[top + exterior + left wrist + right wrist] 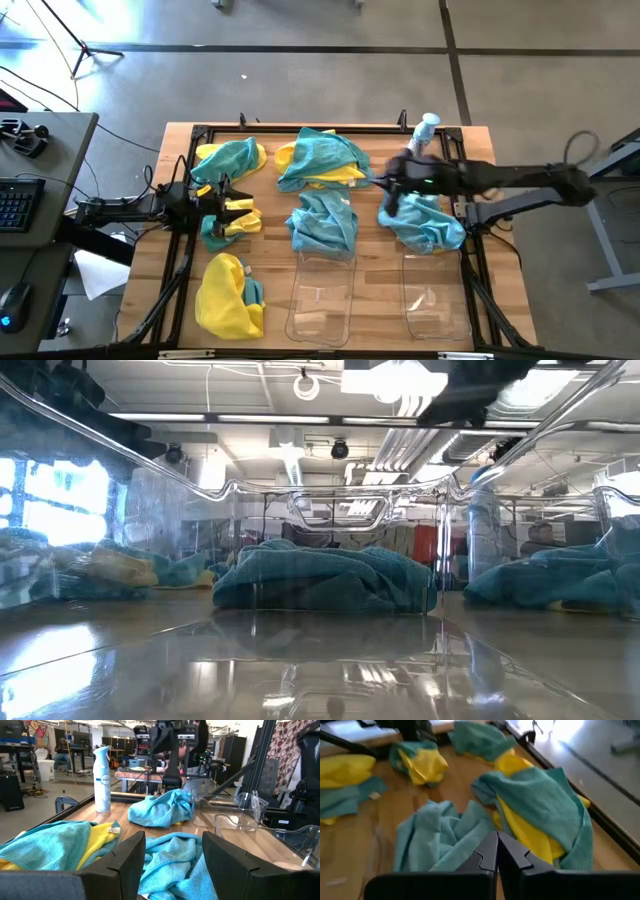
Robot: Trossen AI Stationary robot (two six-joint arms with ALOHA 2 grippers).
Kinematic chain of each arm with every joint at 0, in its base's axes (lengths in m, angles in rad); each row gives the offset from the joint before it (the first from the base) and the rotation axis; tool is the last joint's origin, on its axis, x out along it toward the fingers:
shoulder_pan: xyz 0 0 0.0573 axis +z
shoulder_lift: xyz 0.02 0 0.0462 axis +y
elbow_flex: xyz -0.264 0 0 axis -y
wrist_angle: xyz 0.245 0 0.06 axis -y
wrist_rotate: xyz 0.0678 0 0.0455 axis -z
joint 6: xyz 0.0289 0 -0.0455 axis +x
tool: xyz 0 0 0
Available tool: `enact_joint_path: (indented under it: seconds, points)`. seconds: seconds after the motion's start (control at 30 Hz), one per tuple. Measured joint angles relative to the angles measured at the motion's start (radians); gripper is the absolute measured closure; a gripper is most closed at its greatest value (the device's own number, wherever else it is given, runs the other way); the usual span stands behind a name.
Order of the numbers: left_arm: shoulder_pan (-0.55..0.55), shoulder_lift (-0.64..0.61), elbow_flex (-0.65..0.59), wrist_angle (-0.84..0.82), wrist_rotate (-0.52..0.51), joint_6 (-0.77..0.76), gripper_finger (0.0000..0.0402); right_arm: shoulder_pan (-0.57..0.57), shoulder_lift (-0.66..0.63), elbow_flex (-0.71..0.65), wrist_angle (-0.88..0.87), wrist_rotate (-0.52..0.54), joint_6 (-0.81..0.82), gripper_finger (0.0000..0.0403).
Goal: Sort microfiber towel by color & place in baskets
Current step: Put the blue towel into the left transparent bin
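Observation:
Several teal and yellow microfiber towels lie bunched on the wooden table: a teal-and-yellow heap (320, 160) at the far middle, a teal one (322, 222) in the centre, a teal one (425, 225) at the right, a mixed one (232, 158) at the far left and a yellow one (228, 295) at the near left. Two clear baskets (320, 295) (435, 295) stand at the near edge. My left gripper (232, 205) is open over a small teal-and-yellow bunch (228, 225). My right gripper (496, 842) is shut on nothing, between the far-middle heap (540, 815) and the right teal towel.
A white and blue spray bottle (425, 130) stands at the far right of the table, close behind my right arm. A black frame (190, 135) runs round the tabletop. Bare wood shows between the two baskets and to the right of the right one.

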Motion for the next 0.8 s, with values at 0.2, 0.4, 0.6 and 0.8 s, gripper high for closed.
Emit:
enact_joint_path:
  seconds: [0.2, 0.4, 0.6, 0.8]
  points:
    - [0.0, 0.0, 0.0, 0.0, 0.0, 0.0, 0.0216, -0.018, 0.315, 0.32, -0.199, -0.019, -0.058, 0.0379]
    - [0.0, 0.0, 0.0, 0.0, 0.0, 0.0, 0.0216, -0.018, 0.565, 0.601, -0.387, -0.022, -0.132, 0.0318]
    - [0.0, 0.0, 0.0, 0.0, 0.0, 0.0, 0.0216, -0.013, 0.762, 0.775, -0.497, -0.036, -0.135, 0.0268]
    - [0.0, 0.0, 0.0, 0.0, 0.0, 0.0, 0.0216, -0.001, 0.901, 0.801, -0.501, -0.128, -0.073, 0.0238]
